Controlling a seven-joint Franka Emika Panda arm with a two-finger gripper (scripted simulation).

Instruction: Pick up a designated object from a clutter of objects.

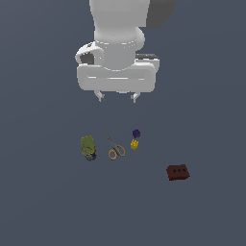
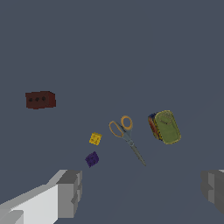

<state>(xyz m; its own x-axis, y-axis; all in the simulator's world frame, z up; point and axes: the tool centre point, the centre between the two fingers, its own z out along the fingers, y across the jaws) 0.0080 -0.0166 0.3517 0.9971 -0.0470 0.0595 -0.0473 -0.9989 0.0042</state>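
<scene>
The tiny dark purple block (image 1: 136,133) lies on the grey floor, just behind the small yellow block (image 1: 134,144); it also shows in the wrist view (image 2: 92,159), near the yellow block (image 2: 95,139). My gripper (image 1: 117,98) hangs open and empty well above the clutter, its fingertips (image 1: 101,97) spread wide. In the wrist view both fingers (image 2: 69,194) show at the picture's edge, far apart, with the purple block close to one of them.
Orange-handled scissors (image 1: 114,146) lie to the exterior view's left of the two blocks, and an olive-green can (image 1: 88,147) lies further left. A reddish-brown brick with holes (image 1: 178,172) sits apart to the exterior view's right. In the wrist view: scissors (image 2: 127,138), can (image 2: 166,127), brick (image 2: 40,99).
</scene>
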